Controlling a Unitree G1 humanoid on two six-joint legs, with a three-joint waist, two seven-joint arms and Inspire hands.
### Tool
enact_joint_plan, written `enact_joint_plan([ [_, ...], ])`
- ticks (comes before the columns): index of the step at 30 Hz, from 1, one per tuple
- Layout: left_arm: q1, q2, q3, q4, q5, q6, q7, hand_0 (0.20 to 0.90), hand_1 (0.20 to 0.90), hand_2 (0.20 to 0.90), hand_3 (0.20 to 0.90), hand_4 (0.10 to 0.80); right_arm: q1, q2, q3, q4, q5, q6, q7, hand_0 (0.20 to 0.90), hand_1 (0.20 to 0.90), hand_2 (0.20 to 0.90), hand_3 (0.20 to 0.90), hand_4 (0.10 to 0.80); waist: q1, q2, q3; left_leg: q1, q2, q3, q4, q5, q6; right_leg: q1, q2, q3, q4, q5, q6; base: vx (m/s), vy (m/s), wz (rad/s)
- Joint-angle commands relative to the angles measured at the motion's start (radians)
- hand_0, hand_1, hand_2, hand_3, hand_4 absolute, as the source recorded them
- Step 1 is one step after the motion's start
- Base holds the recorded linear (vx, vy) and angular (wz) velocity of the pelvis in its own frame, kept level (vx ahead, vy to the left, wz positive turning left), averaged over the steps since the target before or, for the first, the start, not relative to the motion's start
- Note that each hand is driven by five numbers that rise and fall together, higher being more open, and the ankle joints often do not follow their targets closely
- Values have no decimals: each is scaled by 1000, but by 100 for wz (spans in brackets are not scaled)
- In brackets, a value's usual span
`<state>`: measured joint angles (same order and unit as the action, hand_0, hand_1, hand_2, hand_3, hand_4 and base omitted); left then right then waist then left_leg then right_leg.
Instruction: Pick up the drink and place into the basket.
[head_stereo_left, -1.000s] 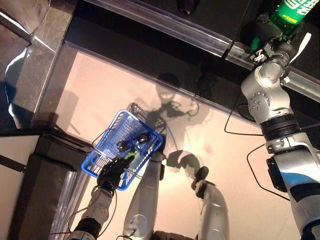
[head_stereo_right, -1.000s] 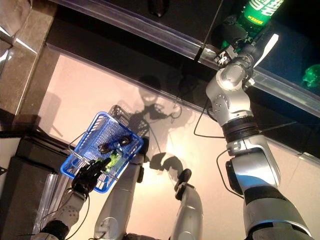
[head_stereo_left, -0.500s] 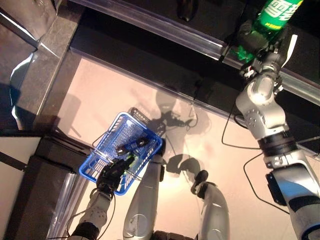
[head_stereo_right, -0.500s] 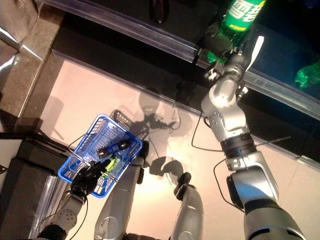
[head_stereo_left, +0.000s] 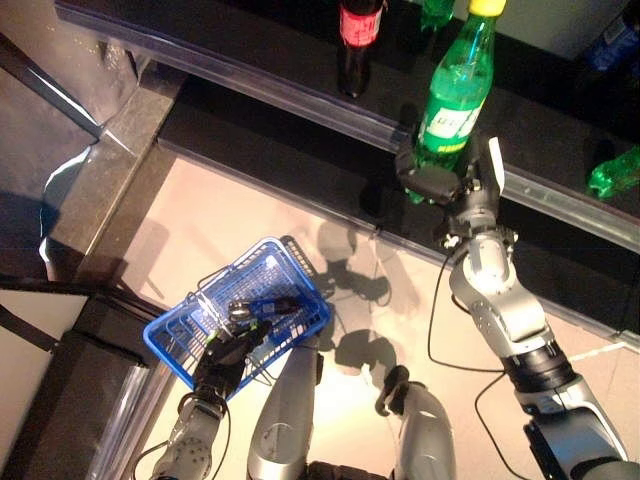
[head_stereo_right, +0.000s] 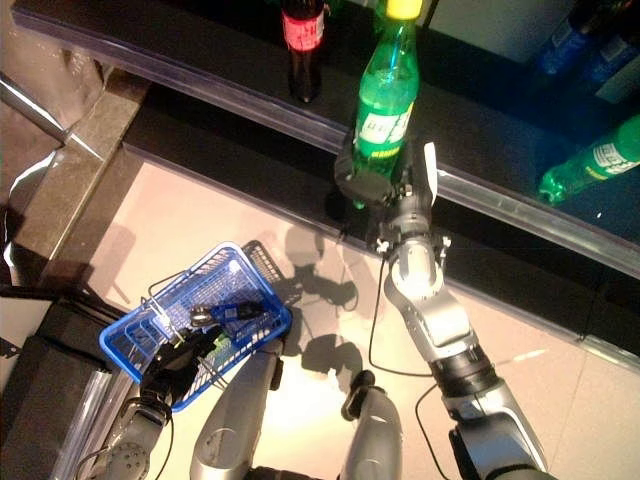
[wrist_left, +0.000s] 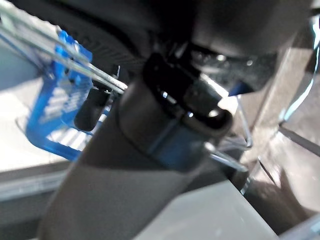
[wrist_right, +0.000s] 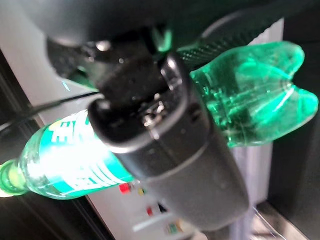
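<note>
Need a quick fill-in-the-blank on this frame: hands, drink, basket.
1. The right robot hand is closed around a ____ bottle with a yellow cap.
2. The left robot hand grips the wire handle of a ____ basket.
3. The held bottle is not yet in the basket; it is up by the dark ____.
4. A bottle with a ____ label stands on that shelf.

Missing words: green; blue; shelf; red

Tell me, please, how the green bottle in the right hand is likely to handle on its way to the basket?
The green bottle looks smooth, so it may slip in the right hand, which grips only its lower part. Tall and held low, it could tilt. Its round body might roll once laid in the blue basket.
</note>
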<state>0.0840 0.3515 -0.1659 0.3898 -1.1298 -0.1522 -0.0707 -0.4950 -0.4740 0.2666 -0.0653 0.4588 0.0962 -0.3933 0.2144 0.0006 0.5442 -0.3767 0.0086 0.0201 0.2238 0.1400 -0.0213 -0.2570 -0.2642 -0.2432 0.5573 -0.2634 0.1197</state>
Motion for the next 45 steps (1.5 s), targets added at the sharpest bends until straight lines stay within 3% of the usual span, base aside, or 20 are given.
enact_joint_plan([
  [1,-49,36,48,-384,-11,-155,-174,300,300,300,200,100,-182,-28,-28,-277,-6,-128,80,300,300,300,200,100,-1,49,-24,103,-8,-51,129,-172,2,74,42,-61,-79,112,-94,21,-46,0],
  [6,-45,50,44,-525,-27,-126,-180,300,300,300,200,100,-144,13,49,-324,1,-109,102,300,300,300,200,100,19,48,-32,119,-11,-71,123,-168,-2,109,47,-77,-91,108,-97,18,-44,11],
  [15,-50,71,14,-679,-77,-51,-237,300,300,300,200,100,-125,87,170,-296,78,-107,26,300,300,300,200,100,75,45,-55,149,-22,-123,97,-155,-9,177,54,-126,-131,107,-97,30,-59,19],
  [28,-112,91,-56,-859,-156,79,-411,300,300,300,200,100,-142,212,314,-166,88,-108,-111,300,300,300,200,100,138,58,-62,162,-42,-190,73,-132,-15,220,52,-183,-148,107,-94,26,-39,20],
  [31,-134,90,-81,-894,-179,113,-503,300,300,300,200,100,-136,229,342,-145,103,-101,-125,300,300,300,200,100,144,58,-63,161,-47,-201,71,-129,-16,221,51,-187,-147,109,-90,29,-16,13],
  [37,-193,95,-123,-936,-186,110,-591,300,300,300,200,100,-130,279,394,-70,86,-100,-145,300,300,300,200,100,146,63,-69,160,-55,-207,67,-126,-17,219,48,-187,-145,109,-87,26,11,5],
  [45,-222,120,-118,-965,-192,93,-684,300,300,300,200,100,-119,319,400,57,92,-120,-163,300,300,300,200,100,159,67,-79,159,-61,-213,66,-124,-21,225,42,-196,-150,111,-83,37,7,3],
])
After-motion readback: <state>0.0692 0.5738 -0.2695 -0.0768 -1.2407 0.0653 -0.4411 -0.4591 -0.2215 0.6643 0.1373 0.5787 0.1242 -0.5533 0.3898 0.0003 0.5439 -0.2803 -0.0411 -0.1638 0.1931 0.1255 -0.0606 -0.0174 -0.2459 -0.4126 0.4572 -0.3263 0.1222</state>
